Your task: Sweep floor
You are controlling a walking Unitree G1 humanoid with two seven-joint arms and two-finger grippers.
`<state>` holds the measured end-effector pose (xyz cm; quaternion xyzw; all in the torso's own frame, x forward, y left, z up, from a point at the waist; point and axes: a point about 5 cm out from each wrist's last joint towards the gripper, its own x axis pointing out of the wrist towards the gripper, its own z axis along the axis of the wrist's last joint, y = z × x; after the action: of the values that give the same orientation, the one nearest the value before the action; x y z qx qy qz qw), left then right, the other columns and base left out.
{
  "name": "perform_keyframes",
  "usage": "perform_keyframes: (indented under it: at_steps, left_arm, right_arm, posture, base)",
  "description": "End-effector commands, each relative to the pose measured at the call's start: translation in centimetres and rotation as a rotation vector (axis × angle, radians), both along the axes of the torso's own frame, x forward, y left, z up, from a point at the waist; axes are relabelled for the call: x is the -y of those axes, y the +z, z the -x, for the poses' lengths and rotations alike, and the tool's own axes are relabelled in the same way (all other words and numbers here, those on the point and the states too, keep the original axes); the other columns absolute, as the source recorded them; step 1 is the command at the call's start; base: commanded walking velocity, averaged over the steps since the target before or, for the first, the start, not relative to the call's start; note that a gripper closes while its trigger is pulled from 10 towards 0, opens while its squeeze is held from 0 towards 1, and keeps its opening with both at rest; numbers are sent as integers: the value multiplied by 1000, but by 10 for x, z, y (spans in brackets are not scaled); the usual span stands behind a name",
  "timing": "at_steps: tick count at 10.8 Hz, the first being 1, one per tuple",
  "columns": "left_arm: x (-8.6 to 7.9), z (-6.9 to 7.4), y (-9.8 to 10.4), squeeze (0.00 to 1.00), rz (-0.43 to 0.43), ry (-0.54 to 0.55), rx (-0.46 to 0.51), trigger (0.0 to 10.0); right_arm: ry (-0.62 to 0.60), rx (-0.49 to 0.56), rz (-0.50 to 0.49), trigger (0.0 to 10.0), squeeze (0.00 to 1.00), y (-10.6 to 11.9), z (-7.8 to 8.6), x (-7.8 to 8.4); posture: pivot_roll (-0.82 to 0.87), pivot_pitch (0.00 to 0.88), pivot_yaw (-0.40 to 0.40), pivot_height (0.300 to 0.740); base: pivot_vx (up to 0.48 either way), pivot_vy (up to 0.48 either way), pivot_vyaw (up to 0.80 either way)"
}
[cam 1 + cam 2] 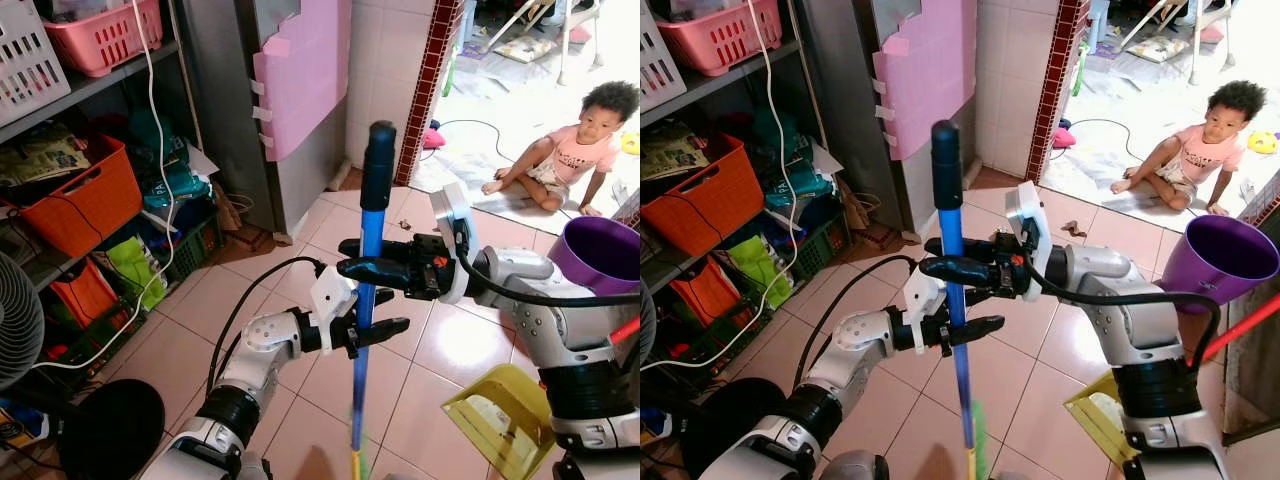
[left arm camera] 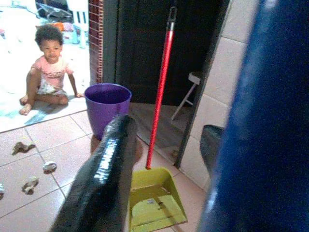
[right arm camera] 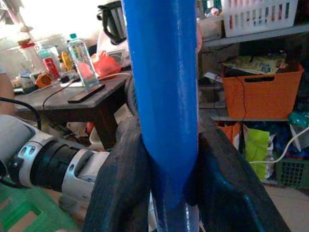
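— What room do we have to move in?

— We stand on a pink tiled floor (image 1: 200,330). Along our left runs a shelf unit (image 1: 90,85) crowded with an orange basket (image 1: 85,200) and a pink basket (image 1: 105,35), with a fan (image 1: 15,320) near our left side. Ahead is a grey cabinet with a pink panel (image 1: 300,85), then a tiled wall corner with a red brick edge (image 1: 432,70). Past that edge the floor opens toward a bright area where a child (image 1: 570,150) sits. On our right we have a purple bucket (image 1: 600,250) and a yellow dustpan (image 1: 500,420) with a red handle (image 2: 159,92). A few scraps of litter (image 2: 29,164) lie on the tiles between us and the child.

— And the broom?

— We hold the blue broom handle (image 1: 370,270) close to upright in front of us, its dark top end up and its long axis running down toward the floor. Our right gripper (image 1: 375,262) is clamped on it higher up, fingers pressed to either side of the pole. Our left gripper (image 1: 370,325) sits just below, its fingers open around the same handle.
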<state>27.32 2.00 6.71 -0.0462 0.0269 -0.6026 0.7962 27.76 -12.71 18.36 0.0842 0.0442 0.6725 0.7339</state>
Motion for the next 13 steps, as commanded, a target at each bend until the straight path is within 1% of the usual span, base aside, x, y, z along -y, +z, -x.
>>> perform_keyframes:
  at_steps: [1, 3, 5, 7, 10, 11, 12, 13]
  left_arm:
    - [-5, -13, 16, 0, 37, 50, 45, 0]
    - [-11, -14, 15, 0, 27, 63, 44, 0]
    - [-21, -18, 14, 0, 6, 97, 57, 0]
    - [-29, -18, 12, 0, -7, 106, 61, 0]
    - [-29, -14, 10, 0, -16, 94, 67, 0]
    - [-29, -14, 9, 0, -21, 107, 71, 0]
    - [-29, -14, 8, 0, -27, 140, 80, 0]
    - [-30, -14, 7, 0, -28, 175, 88, 0]
  right_arm:
    - [137, -73, -36, 0, 0, -6, 13, -16]
    - [130, -68, -31, 0, 0, -5, 11, -14]
    - [131, -65, -21, 0, 0, -7, 11, -14]
    - [131, -67, -15, 0, 0, -9, 12, -13]
    - [158, -73, -4, 0, 0, -12, 13, -15]
    - [167, -72, 0, 0, 0, -13, 14, -17]
    - [137, -49, 13, 1412, 0, -15, 11, -20]
    - [40, -23, 56, 10000, 1000, -23, 4, -22]
  posture:
    - [-117, 0, 18, 740]
    - [-115, 0, 19, 740]
    - [-110, 0, 20, 740]
    - [-105, 0, 20, 740]
    - [-96, 0, 22, 740]
    - [-93, 0, 23, 740]
    - [-91, 0, 24, 740]
    - [-91, 0, 24, 740]
  base:
    - [0, 0, 0]
    - [0, 0, 0]
    - [0, 0, 0]
    - [0, 0, 0]
    - [0, 0, 0]
    - [0, 0, 0]
    - [0, 0, 0]
    - [0, 0, 0]
